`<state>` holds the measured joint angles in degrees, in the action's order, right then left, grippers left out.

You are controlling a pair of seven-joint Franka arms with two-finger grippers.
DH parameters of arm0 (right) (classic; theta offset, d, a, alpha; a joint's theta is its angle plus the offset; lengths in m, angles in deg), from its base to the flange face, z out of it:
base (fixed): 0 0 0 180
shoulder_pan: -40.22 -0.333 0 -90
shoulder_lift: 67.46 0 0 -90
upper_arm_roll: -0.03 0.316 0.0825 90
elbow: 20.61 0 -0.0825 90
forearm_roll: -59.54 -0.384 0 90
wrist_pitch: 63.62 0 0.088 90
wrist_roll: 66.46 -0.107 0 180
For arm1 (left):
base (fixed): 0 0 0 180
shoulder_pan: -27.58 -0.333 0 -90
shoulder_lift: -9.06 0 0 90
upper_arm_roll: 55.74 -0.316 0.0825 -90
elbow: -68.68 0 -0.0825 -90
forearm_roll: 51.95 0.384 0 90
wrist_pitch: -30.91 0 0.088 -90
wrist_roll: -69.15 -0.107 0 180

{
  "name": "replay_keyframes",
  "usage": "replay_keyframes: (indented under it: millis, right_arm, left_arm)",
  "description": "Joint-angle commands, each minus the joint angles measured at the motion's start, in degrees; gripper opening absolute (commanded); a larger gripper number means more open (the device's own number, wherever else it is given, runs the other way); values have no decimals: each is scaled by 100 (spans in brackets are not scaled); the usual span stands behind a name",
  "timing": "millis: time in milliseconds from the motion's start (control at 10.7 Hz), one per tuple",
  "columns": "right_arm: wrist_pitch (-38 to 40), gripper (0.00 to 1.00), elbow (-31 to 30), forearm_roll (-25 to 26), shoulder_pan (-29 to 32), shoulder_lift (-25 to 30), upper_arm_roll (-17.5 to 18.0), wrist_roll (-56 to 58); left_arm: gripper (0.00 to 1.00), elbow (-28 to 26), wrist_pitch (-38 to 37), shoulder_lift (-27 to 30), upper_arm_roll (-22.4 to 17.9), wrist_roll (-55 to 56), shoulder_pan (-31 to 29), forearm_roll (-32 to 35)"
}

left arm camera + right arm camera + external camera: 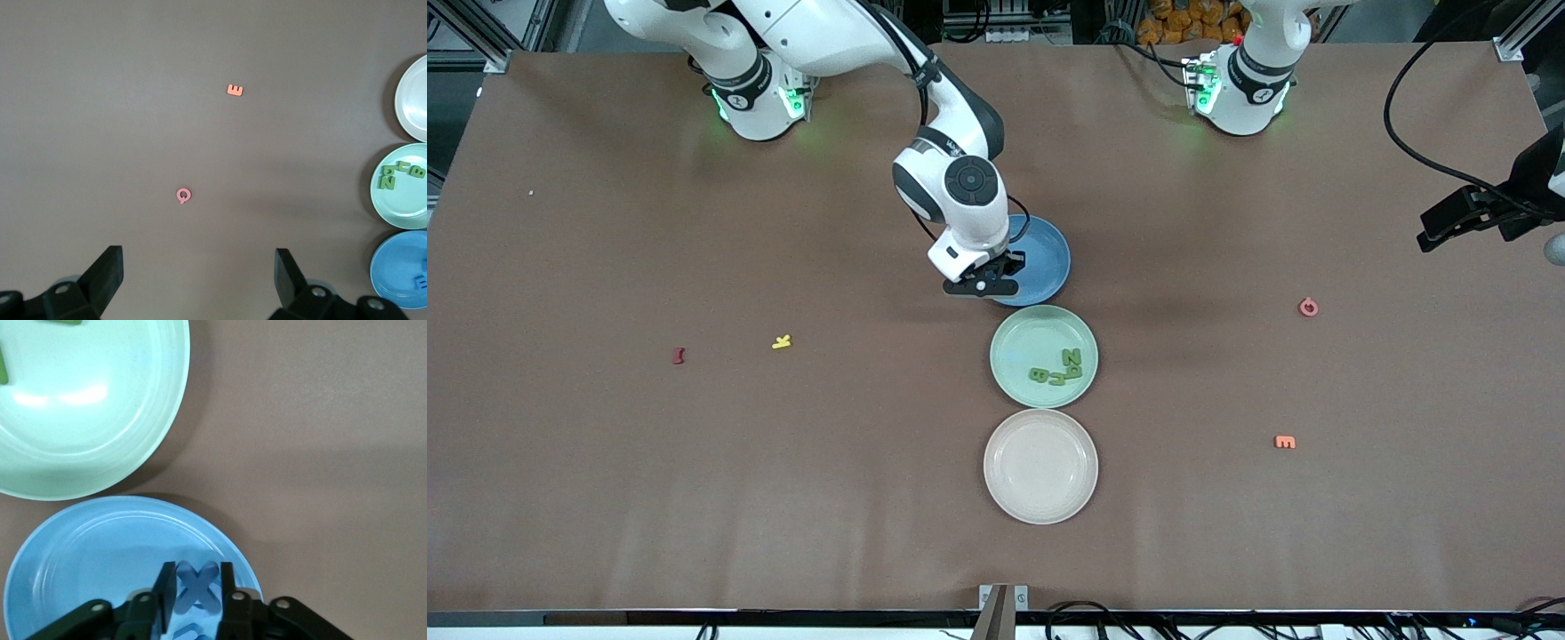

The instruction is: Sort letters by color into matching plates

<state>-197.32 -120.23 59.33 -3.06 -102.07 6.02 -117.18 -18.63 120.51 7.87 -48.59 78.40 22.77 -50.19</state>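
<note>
The three plates form a line at mid-table: the blue plate point(1042, 258) farthest from the front camera, the green plate point(1044, 356) touching or just beside it, the cream plate point(1040, 466) nearest. Wide bare table point(605, 498) lies toward both arms' ends. The right claw point(195, 590) is low over the blue plate, its fingers point(165, 587) narrowly parted around a blue X point(197, 585); whether they press it cannot be told. A second blue letter beneath is cut off. The left claw point(199, 273) waits wide open and empty above the table near a pink Q point(183, 195). Green letters point(1060, 367) lie in the green plate. An orange E point(1285, 442), yellow Y point(782, 341) and a red letter point(679, 356) lie well apart from the plates.
</note>
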Motion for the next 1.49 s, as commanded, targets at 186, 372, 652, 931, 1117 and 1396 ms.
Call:
replay_keyframes:
  millis: [186,372,652,931,1117,1396]
  right_arm:
    - [125,100,302,12,134,15,-124,44]
    - [240,100,311,30,580,147,-273,839]
    - [231,100,337,100,1442,218,-625,1965]
    - [231,100,478,118,2277,209,-897,3020]
    - [222,100,600,100,2682,191,-1056,3575]
    - [231,100,706,100,3018,217,-1414,4233]
  left_arm:
    - [100,-68,-57,102,6,-116,-21,-45]
    - [100,-76,-57,102,6,-116,-21,-45]
    - [100,-68,-57,102,6,-116,-21,-45]
    - [100,-68,-57,102,15,-116,6,-45]
    - [100,-68,-57,102,15,-108,6,-45]
    - [100,-68,-48,102,15,-55,23,-45]
